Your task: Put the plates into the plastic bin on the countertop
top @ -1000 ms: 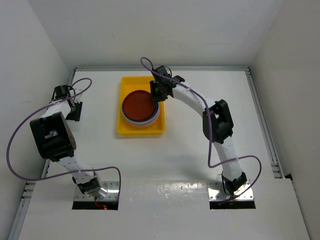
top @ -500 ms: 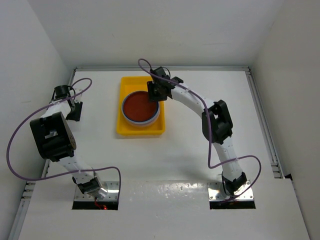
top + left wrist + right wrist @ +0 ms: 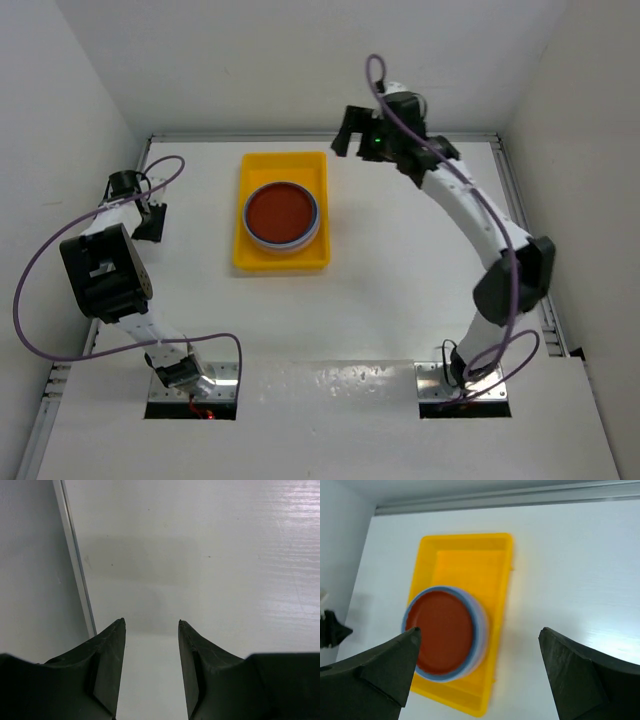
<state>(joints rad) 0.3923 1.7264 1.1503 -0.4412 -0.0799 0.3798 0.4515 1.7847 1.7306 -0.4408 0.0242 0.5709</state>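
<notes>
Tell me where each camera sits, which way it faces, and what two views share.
Top external: above and behind the bases, looking down on the table; left arm, right arm, yellow bin and plates show.
Left wrist: on the left arm, facing bare table beside a rail; the part-open left gripper frames it.
Right wrist: raised, looking down on bin and plates; the open right gripper frames them.
Shared: top and right wrist both show the bin.
</notes>
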